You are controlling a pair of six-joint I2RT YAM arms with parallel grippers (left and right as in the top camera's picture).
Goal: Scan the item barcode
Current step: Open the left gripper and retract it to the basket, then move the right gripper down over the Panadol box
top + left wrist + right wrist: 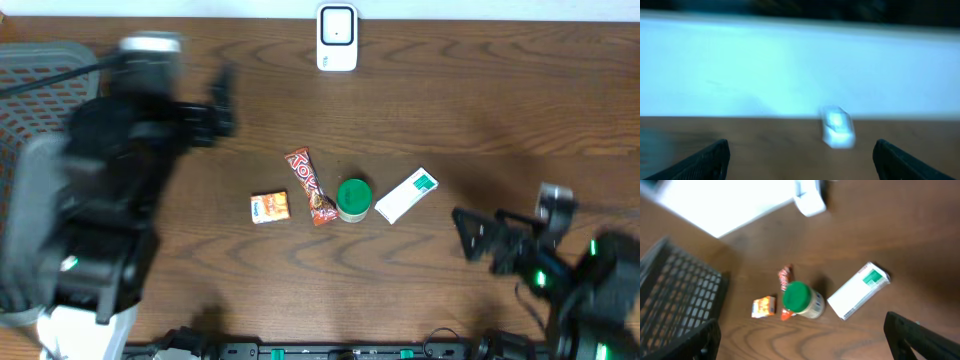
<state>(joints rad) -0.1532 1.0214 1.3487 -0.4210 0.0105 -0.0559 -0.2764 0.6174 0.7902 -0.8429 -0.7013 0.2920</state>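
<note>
- Fingers spread wide and empty: left fingers (710, 160), right fingers (910, 334).
- Reaching for the green-lidded jar (353, 199), we risk knocking the candy bar (310, 186) just beside it.

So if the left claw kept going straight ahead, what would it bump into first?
Probably the white scanner, slightly right of the left gripper's line; nothing lies before it. It's blurry, so it might miss and reach the pale surface behind.

Table (480, 110) matt dark wood, visible grain; scanner (337, 38) at top centre glossy white plastic; candy wrapper (311, 186) shiny film; box (406, 195) smooth card.
</note>
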